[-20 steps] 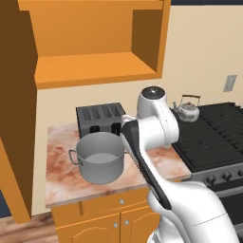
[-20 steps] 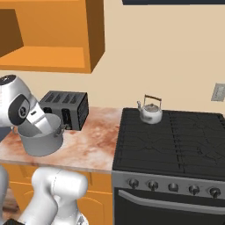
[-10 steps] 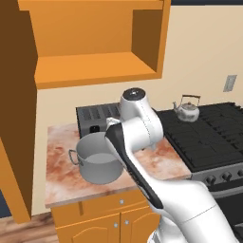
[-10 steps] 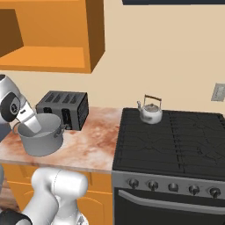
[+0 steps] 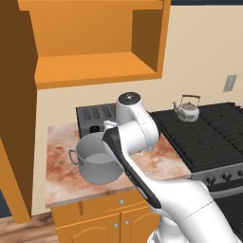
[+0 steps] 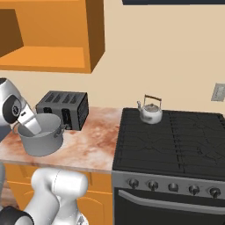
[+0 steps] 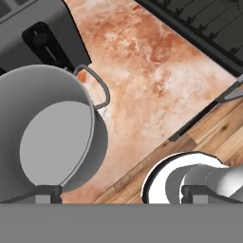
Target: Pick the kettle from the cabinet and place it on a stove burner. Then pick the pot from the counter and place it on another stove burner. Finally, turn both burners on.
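The silver kettle (image 5: 187, 110) (image 6: 150, 113) stands on the back-left burner of the black stove (image 5: 209, 137) (image 6: 176, 140). On the mottled counter (image 5: 61, 175) (image 6: 92, 140) (image 7: 152, 71), in front of the toaster, sits the large grey pot (image 5: 97, 163) (image 6: 39, 136) (image 7: 47, 137). My gripper (image 7: 123, 194) (image 6: 30, 126) hangs open just above the pot's right rim. One fingertip is over the pot's inside and the other is outside its wall, out past the counter's front edge. Nothing is held. The orange wall cabinet (image 5: 95, 71) (image 6: 44, 57) stands with a bare shelf.
A dark four-slot toaster (image 5: 95, 118) (image 6: 63, 107) (image 7: 33, 33) stands right behind the pot against the wall. Stove knobs (image 6: 173, 186) (image 5: 223, 176) line the front panel. A tall orange cabinet side (image 5: 16, 118) bounds the counter's left end.
My arm has swung left, away from the stove side, and come down over the pot. The gripper stayed open. Kettle and pot have not moved.
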